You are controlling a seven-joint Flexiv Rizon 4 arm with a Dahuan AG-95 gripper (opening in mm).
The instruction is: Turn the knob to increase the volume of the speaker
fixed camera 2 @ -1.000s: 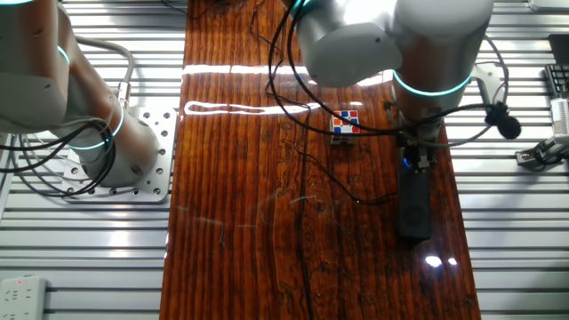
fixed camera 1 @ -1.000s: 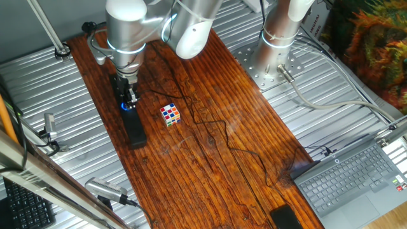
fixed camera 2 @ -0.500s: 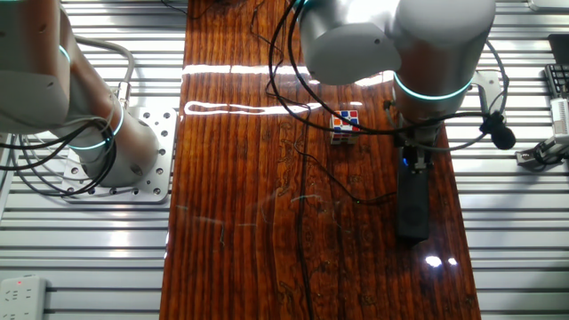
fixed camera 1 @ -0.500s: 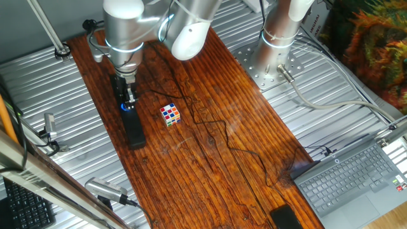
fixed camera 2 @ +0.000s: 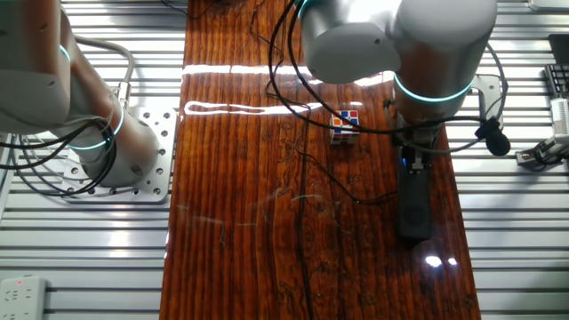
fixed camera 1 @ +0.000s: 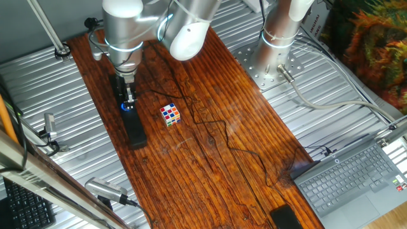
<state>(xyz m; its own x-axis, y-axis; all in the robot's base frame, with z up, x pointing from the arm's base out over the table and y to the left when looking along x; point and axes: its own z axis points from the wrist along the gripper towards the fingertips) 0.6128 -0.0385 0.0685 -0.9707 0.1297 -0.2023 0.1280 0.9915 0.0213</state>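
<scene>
The speaker (fixed camera 1: 134, 130) is a long black bar lying on the wooden board near its left edge; in the other fixed view the speaker (fixed camera 2: 413, 209) lies near the right edge. The knob (fixed camera 1: 127, 107) sits near the bar's middle and glows blue; only a sliver of blue shows at the knob (fixed camera 2: 406, 161) under the arm. My gripper (fixed camera 1: 129, 100) points straight down onto the knob, its fingers closed around it. From the other side the gripper (fixed camera 2: 415, 156) is mostly hidden by the wrist.
A multicoloured cube (fixed camera 1: 170, 114) stands right of the speaker, seen again as the cube (fixed camera 2: 346, 125). Black cables (fixed camera 1: 216, 130) run across the board. A second arm's base (fixed camera 1: 273, 60), a laptop (fixed camera 1: 356, 181) and a small black device (fixed camera 1: 284, 217) lie to the right.
The wrist has rotated about its vertical axis with the fingers on the knob; the black connector on its side swung round. The speaker and cube have not shifted.
</scene>
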